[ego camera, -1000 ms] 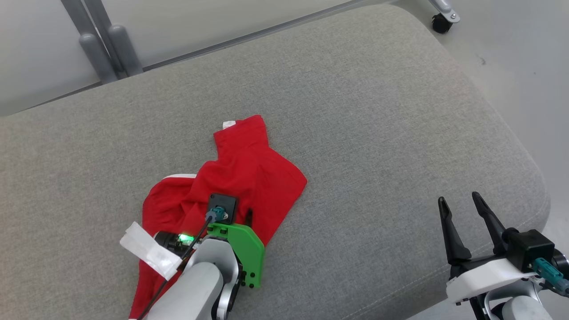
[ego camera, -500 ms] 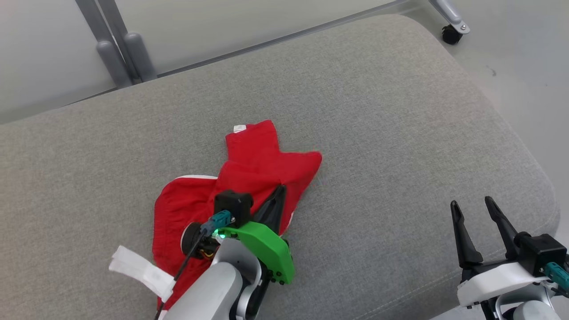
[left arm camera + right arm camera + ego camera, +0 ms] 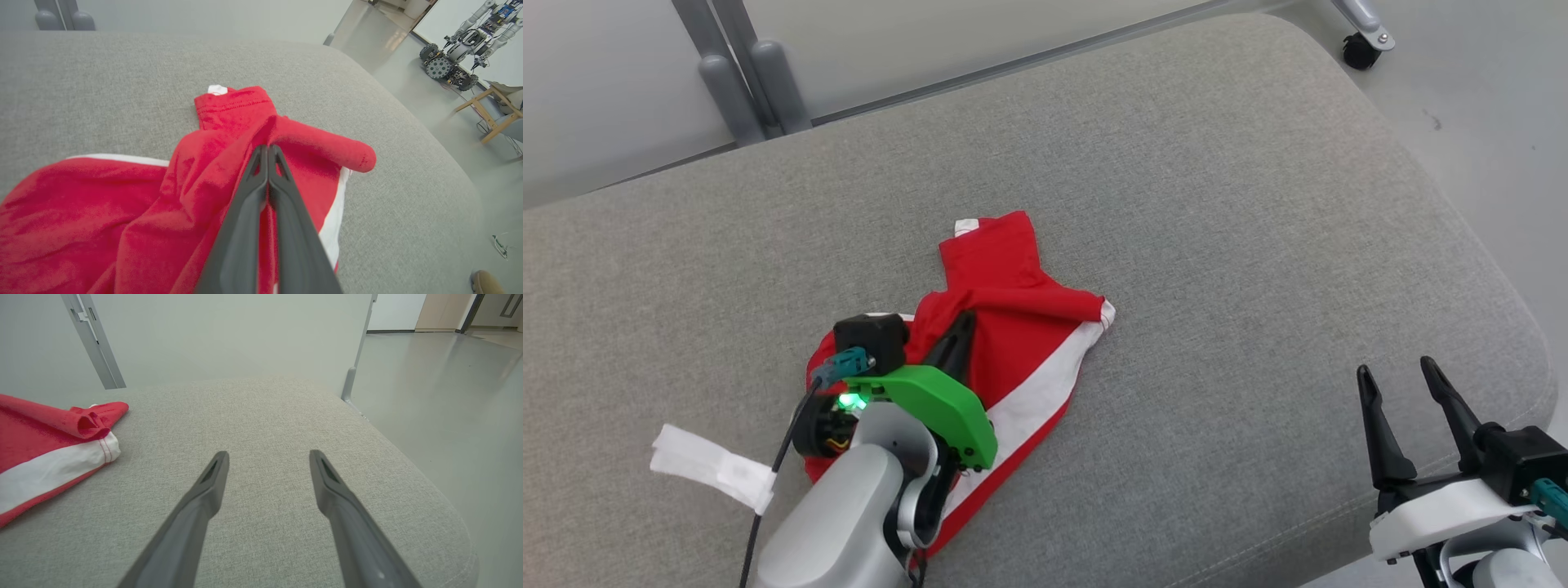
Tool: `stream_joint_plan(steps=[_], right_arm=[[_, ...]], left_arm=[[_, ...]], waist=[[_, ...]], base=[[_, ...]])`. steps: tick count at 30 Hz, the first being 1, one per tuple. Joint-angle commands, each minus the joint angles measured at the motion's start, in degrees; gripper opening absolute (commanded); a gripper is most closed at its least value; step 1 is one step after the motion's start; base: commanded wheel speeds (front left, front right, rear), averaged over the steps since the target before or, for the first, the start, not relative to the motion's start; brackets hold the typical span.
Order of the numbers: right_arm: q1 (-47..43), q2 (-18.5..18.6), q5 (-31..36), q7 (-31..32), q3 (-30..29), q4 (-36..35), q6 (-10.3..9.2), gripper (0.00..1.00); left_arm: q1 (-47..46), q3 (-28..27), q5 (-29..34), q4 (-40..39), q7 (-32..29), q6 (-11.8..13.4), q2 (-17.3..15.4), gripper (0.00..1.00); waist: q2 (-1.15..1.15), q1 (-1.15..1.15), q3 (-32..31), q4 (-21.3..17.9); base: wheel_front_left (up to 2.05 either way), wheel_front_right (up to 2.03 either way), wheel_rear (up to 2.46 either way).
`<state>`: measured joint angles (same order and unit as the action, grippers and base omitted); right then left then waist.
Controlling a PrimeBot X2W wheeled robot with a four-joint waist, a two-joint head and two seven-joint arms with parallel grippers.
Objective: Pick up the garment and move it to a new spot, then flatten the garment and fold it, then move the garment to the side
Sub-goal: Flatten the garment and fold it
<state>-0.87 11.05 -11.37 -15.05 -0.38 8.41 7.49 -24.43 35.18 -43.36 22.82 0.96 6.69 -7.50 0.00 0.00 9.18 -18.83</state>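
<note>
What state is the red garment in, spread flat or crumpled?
Crumpled: the garment lies bunched in overlapping folds on the cushion, and the shut left hand pinches a ridge.

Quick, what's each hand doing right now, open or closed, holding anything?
Left hand: closed, pinching a fold of the red garment.
Right hand: open, holding nothing.

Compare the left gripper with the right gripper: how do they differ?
The left gripper is shut, pinching a fold of the red garment; the right gripper is open and holds nothing. The left is over the garment; the right hangs over bare grey cushion. Both have long dark fingers.
</note>
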Motion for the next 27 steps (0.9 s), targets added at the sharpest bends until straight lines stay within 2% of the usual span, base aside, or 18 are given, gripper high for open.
stream_joint_plan(steps=[1,3,4,5,7,10,13,16,21,23,27], right_arm=[[0.63,-0.12,0.10,-0.18,0.38,0.20,0.00,1.00],[0.84,-0.23,0.28,-0.18,0.80,0.46,0.00,1.00],[0.90,-0.32,0.30,-0.18,1.06,0.59,0.00,1.00],[0.87,-0.32,0.30,-0.18,1.40,0.80,0.00,1.00],[0.55,-0.36,0.22,-0.18,1.74,1.05,0.00,1.00],[-0.20,-0.36,0.25,-0.18,1.54,1.21,0.00,1.00],[-0.55,0.03,0.52,-0.18,1.68,0.83,0.00,1.00],[-0.89,0.41,0.91,-0.18,1.11,-0.05,0.00,1.00],[-1.43,1.71,2.18,-0.18,-0.41,-2.39,0.00,1.00],[-1.99,2.11,2.68,-0.18,-1.52,-3.35,0.00,1.00],[-3.68,2.39,3.27,-0.18,-2.75,-4.42,0.00,1.00]], left_arm=[[-2.28,0.27,1.76,3.39,1.04,0.52,-0.51,0.00],[-3.99,0.04,2.21,8.31,2.33,0.77,0.41,0.00],[-4.90,-0.08,2.50,10.26,3.03,0.73,0.73,0.04],[-5.64,-0.23,2.40,12.50,3.71,0.54,1.11,0.29],[-6.39,0.03,2.10,15.56,4.63,-0.28,1.89,1.00],[-6.85,0.81,2.27,17.94,6.41,-1.37,2.57,1.00],[-4.99,0.16,3.18,18.32,10.50,0.34,2.29,1.00],[-1.65,-0.68,4.48,15.26,13.33,2.29,1.24,1.00],[9.15,-5.92,11.05,1.23,14.24,7.41,-1.70,1.00],[14.71,-8.82,13.55,-4.98,14.22,8.97,-1.74,1.00],[23.10,-12.50,20.39,-13.53,14.25,9.01,-2.81,1.00]], waist=[[0.00,0.00,0.12,-0.09],[0.00,0.00,0.09,-0.12],[0.00,0.00,0.04,-0.10],[0.00,0.00,-0.07,-0.01],[0.00,0.00,-0.22,0.37],[0.00,0.00,-0.58,1.38],[0.00,0.00,-1.25,2.56],[0.00,0.00,-2.23,4.09],[0.00,0.00,-4.76,7.86],[0.00,0.00,-5.84,9.91],[0.00,0.00,-7.88,13.72]], base=[[0.00,0.00,0.00],[0.00,0.00,0.00],[0.00,0.00,0.00],[0.00,0.00,0.00],[0.00,0.00,0.00],[0.00,0.00,0.00],[0.00,0.00,0.00],[0.00,0.00,0.00],[0.00,0.00,0.00],[0.00,0.00,0.00],[0.00,0.00,0.00]])
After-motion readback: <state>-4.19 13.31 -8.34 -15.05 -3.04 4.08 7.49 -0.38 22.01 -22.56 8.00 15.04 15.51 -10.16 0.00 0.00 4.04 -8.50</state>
